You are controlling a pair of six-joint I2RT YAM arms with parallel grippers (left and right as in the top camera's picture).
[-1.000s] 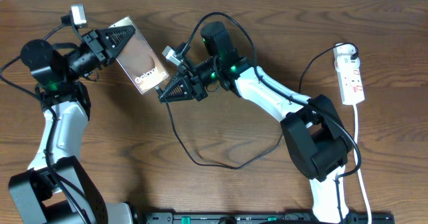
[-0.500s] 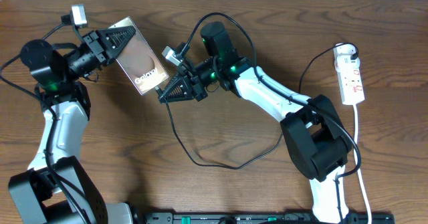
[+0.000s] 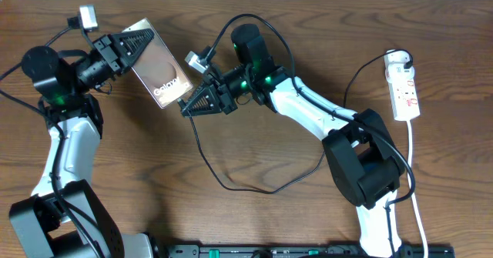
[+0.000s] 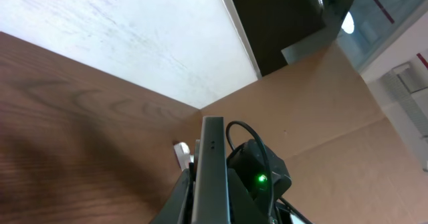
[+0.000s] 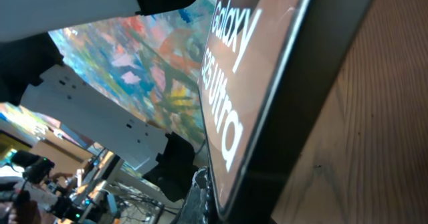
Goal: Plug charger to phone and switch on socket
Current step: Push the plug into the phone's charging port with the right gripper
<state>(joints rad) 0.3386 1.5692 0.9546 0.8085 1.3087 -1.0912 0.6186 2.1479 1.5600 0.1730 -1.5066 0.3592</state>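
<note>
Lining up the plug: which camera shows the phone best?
Overhead: the whole phone shows, held by the left gripper, right gripper at its printed end. Left wrist sees only its thin edge; right wrist only a cropped close-up of the lettering.

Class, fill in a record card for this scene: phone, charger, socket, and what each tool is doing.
Phone: gripped by the left tool, tilted, lettered end towards the right tool
Charger: black cable trailing from the right tool, looping over the table
Right tool: shut on the charger, at the phone's lettered end
Socket: far right, untouched
Plugged in: cannot tell
</note>
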